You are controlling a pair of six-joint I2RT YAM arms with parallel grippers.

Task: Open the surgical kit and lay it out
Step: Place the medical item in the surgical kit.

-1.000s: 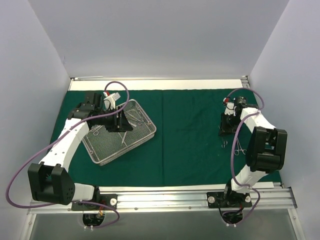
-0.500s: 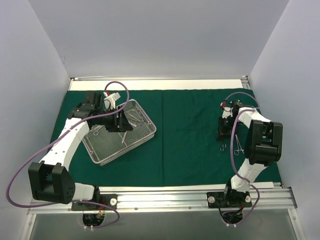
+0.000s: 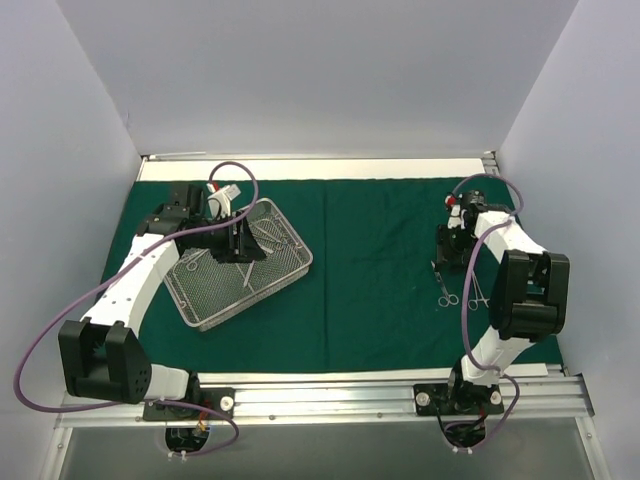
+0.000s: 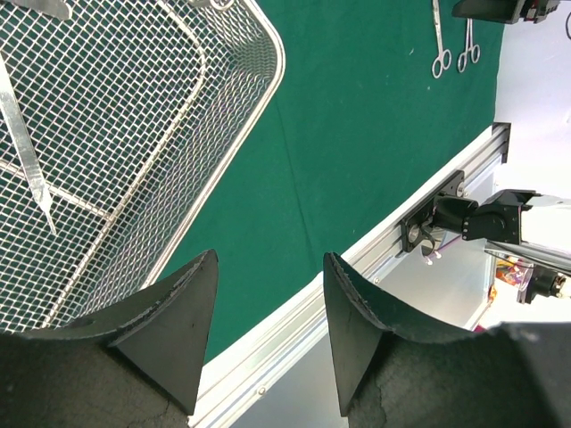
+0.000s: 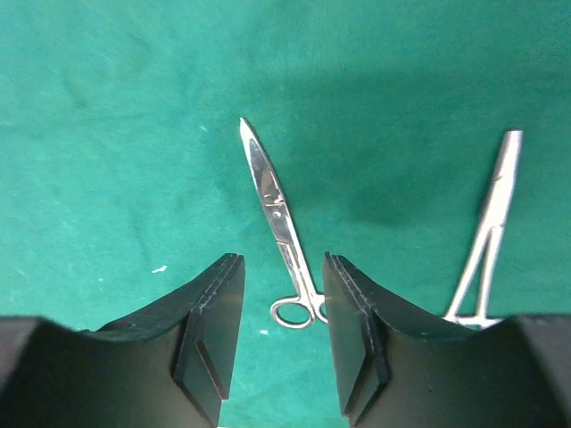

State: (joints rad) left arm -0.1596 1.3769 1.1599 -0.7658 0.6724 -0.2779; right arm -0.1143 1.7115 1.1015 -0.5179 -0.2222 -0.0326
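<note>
At the near edge of the desk (image 3: 350,168), the left arm (image 3: 130,290) rises from its base at 7 o'clock and runs its white link toward 1 o'clock. It bends at the far left and turns its wrist toward 3 o'clock, so that the left tool (image 4: 268,321) hangs over the wire-mesh tray (image 3: 215,300). Its jaws are spread and carry nothing; the wrist view looks between them onto the tray's rounded corner and the green cloth (image 3: 380,300) beside it. One slim instrument (image 4: 27,143) lies on the mesh inside, with a few more shiny pieces at the tray's far end that are too small to name. The tray sits askew on the left half of the cloth. The right arm (image 3: 525,300) climbs from its base at 5 o'clock and folds at a dark elbow near the right edge. It then reaches toward 11 o'clock, its wrist bent down over the cloth. The right tool (image 5: 281,330) is also spread wide and grips nothing — the scissors (image 5: 281,223) lie flat on the cloth, blades closed and pointing away in the wrist view. Their ring handles show between the two fingertips; whether the fingers touch them I cannot tell. Just to the right the forceps (image 5: 486,232) lie apart from the scissors, at an angle to them.
</note>
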